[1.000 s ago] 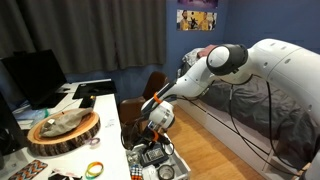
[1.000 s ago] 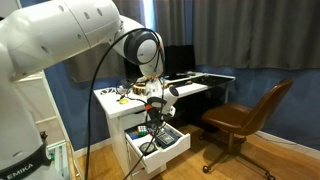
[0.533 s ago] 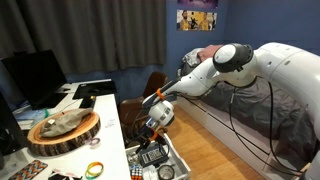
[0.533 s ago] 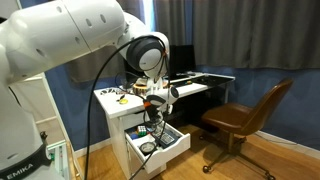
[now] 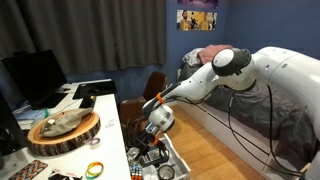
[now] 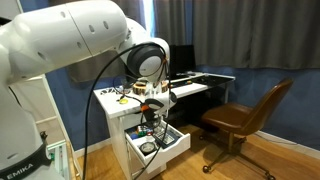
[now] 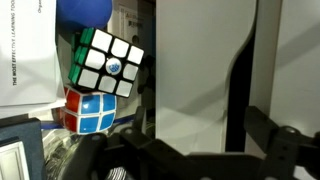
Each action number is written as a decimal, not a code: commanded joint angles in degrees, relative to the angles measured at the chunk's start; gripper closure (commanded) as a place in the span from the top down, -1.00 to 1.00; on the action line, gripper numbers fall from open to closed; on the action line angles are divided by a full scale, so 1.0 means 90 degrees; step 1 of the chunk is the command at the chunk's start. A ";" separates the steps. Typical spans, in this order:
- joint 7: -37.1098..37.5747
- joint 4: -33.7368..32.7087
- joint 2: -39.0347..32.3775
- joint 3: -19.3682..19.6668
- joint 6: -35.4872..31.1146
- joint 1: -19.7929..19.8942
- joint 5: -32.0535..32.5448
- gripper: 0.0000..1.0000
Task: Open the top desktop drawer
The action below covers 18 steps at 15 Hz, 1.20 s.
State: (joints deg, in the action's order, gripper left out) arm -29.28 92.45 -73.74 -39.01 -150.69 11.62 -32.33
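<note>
The top desktop drawer (image 5: 165, 160) is closed; the white drawer below it stands pulled out from the white desk in both exterior views (image 6: 172, 143). It holds a black calculator (image 5: 152, 155) and small clutter. My gripper (image 5: 155, 124) hangs just above the drawer near the desk front, also in an exterior view (image 6: 149, 110). In the wrist view my gripper (image 7: 190, 152) is open, its dark fingers (image 7: 288, 148) wide apart with a white drawer wall (image 7: 195, 70) between them. Two Rubik's cubes (image 7: 105, 60) lie beside that wall.
A wooden tray (image 5: 62, 130) with a cloth, a monitor (image 5: 35, 78) and small items sit on the desk (image 5: 105, 110). A brown office chair (image 6: 245, 115) stands on the wooden floor. A bed (image 5: 240, 110) lies behind the arm.
My gripper has moved closer to the desk front over the drawer. The lower drawer has stayed pulled out throughout.
</note>
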 commanded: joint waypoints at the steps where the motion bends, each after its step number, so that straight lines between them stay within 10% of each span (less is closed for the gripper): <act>1: -0.0193 -0.0331 -0.0405 -0.0162 0.0012 -0.0012 0.0261 1.00; 13: -0.0764 -0.1310 -0.1757 -0.0998 -0.0416 0.0168 0.0327 1.00; 14: -0.1251 -0.1122 -0.1283 -0.0652 -0.0204 -0.0060 -0.0592 1.00; 18: -0.0646 -0.1405 -0.1260 -0.0147 -0.0462 -0.0657 -0.0233 1.00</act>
State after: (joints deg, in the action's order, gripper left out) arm -39.93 83.49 -85.05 -43.78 -152.41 12.90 -36.15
